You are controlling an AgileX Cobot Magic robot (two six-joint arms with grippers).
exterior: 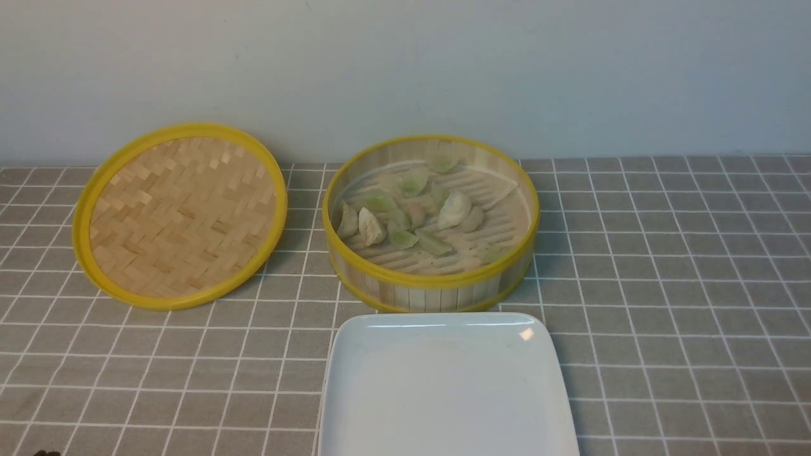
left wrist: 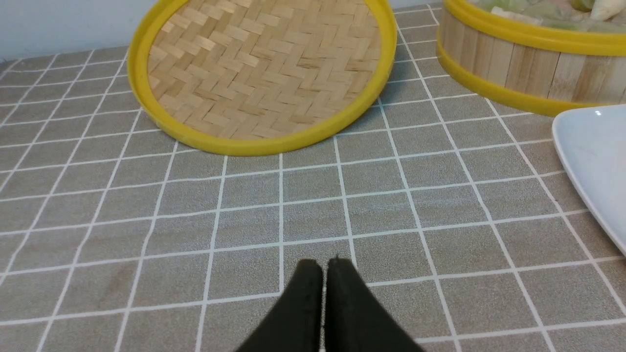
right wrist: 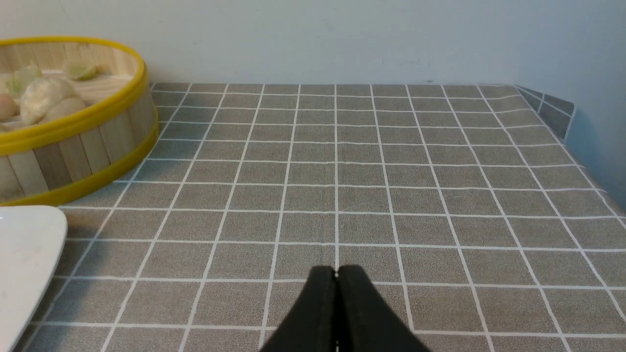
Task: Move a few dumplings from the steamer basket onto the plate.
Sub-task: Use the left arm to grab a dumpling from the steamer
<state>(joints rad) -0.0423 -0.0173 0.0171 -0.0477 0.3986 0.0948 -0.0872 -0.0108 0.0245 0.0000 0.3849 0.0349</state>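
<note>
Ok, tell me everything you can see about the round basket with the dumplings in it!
The steamer basket is round, with an upright wall of pale bamboo slats, yellow rims at top and bottom, and a slatted floor. It stands open and level on the grey checked tablecloth, holding pale green and cream dumplings. A woven lid is apart, to its left; the white plate sits just in front.

There are roughly a dozen dumplings, one steamer basket, one woven lid and one plate.
</note>
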